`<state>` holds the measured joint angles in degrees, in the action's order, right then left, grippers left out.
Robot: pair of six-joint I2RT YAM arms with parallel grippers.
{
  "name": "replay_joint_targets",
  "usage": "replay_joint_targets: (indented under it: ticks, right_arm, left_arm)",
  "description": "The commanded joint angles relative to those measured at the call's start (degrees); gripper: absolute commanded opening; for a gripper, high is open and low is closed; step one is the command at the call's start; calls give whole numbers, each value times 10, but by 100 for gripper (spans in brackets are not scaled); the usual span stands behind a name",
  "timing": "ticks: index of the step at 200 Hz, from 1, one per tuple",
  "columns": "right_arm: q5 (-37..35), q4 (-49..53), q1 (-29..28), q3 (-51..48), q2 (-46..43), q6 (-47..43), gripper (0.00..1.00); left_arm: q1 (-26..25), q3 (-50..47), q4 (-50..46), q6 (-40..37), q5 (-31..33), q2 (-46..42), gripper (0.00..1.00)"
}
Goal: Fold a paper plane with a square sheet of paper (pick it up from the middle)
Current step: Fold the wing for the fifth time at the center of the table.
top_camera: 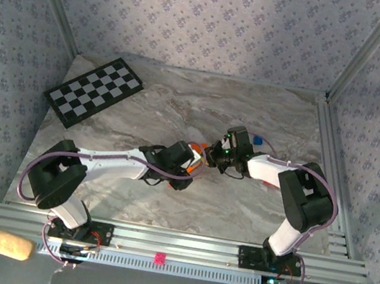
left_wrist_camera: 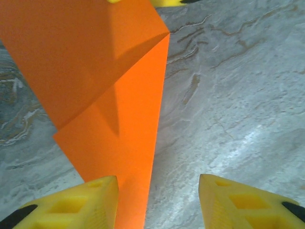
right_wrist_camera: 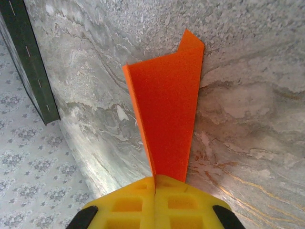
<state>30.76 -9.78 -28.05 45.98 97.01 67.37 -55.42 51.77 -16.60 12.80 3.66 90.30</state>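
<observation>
A folded sheet of thin bright orange paper (right_wrist_camera: pixel 167 114) is gripped by the closed right gripper (right_wrist_camera: pixel 155 183) at the middle of the grey marble table (top_camera: pixel 182 104); its narrow end is flanked by the left gripper (left_wrist_camera: pixel 158 191), whose jaws are parted

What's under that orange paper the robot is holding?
Grey marbled tabletop shows around the folded orange paper, pinched in the right gripper; the patch directly beneath it is covered.
</observation>
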Motion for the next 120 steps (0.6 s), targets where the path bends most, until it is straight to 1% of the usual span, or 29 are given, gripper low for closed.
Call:
replay_joint_targets:
  ticks: [1, 21, 50, 120]
  right_arm:
    - [-10, -2, -5, -2, -12, 16, 4]
    - [-10, -1, -6, -2, -10, 16, 4]
    - [-12, -1, -7, -1, -12, 18, 4]
    - [-14, 0, -7, -3, -14, 18, 4]
  left_arm:
    - [-14, 8, -16, -21, 65, 15, 48]
    - [-25, 11, -18, -22, 86, 27, 48]
    - [-31, 16, -19, -23, 98, 39, 44]
    - [-35, 18, -22, -23, 112, 52, 31]
